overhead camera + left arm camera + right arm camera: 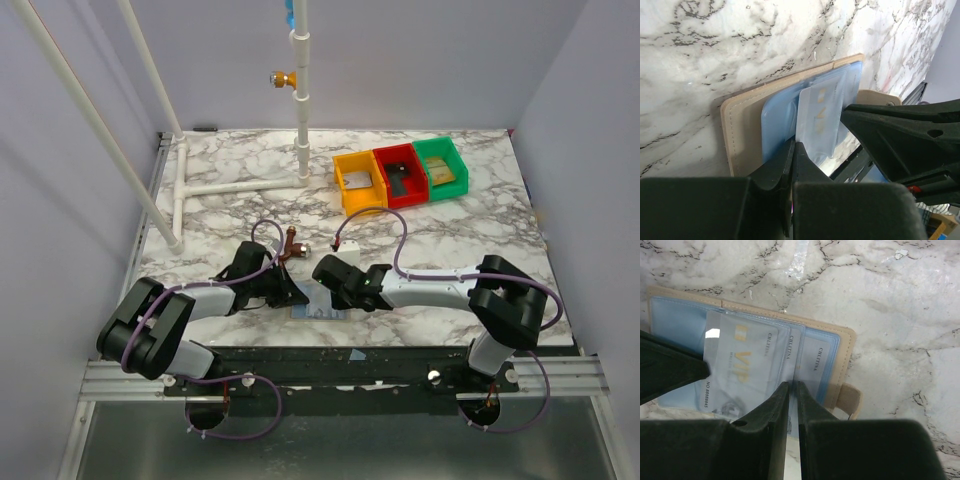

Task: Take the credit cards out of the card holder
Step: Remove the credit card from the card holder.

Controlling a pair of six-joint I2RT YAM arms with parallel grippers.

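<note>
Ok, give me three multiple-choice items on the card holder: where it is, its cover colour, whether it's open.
1. The card holder lies: A in the yellow bin; B on the marble table between left gripper and right gripper; C in the green bin.
2. Its cover is: A red; B black; C beige.
3. It is: A lying open; B snapped shut; C standing on edge.
B: both wrist views show marble under it. C: a beige rim frames blue sleeves. A: sleeves and VIP card are exposed.
</note>
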